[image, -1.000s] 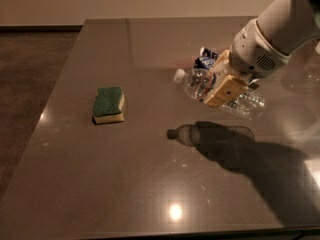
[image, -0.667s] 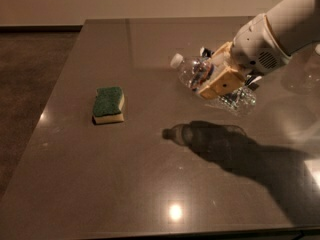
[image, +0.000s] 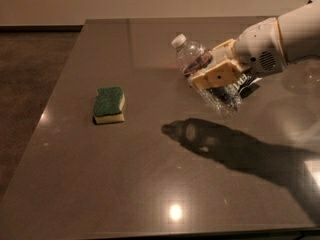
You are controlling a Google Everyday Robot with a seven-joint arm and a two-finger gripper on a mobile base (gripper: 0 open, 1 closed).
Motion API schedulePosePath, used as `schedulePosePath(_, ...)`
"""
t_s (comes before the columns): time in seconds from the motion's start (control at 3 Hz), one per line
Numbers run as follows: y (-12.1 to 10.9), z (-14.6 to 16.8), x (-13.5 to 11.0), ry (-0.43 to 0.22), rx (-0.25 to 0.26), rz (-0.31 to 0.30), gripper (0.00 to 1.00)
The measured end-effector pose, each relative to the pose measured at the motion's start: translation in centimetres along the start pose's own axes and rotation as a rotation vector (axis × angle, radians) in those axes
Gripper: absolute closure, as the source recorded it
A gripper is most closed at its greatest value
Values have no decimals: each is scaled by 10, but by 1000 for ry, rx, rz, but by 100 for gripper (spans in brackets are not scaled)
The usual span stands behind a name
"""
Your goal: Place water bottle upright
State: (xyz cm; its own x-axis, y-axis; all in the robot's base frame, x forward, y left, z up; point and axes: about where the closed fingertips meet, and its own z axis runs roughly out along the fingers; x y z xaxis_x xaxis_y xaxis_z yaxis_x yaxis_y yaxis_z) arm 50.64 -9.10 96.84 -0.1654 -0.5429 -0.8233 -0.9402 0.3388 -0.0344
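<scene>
The water bottle (image: 192, 55) is a small clear ribbed bottle with a white cap and a thin red and blue label band. It hangs tilted above the table, cap up and to the left, base down to the right. My gripper (image: 216, 70) comes in from the right on a white arm and is shut on the bottle's middle, its tan fingers (image: 220, 76) across the body. The bottle's shadow (image: 200, 134) falls on the table below it.
A green and yellow sponge (image: 109, 104) lies on the left part of the dark table (image: 150, 184). A dark blue bag (image: 248, 86) peeks out behind the gripper. The table's left edge drops to a dark floor.
The gripper has lifted the bottle higher off the table and tipped it more upright, cap rising. The sponge has not moved.
</scene>
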Motion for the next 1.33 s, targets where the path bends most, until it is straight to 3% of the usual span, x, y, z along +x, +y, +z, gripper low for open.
schedulePosePath(0.33, -4, 8, 1, -126, -22, 74, 100)
schedulePosePath(0.67, -8, 15, 9, -280, -38, 98, 100)
schedulePosePath(1.33, -11, 22, 20, -524, -95, 109, 100)
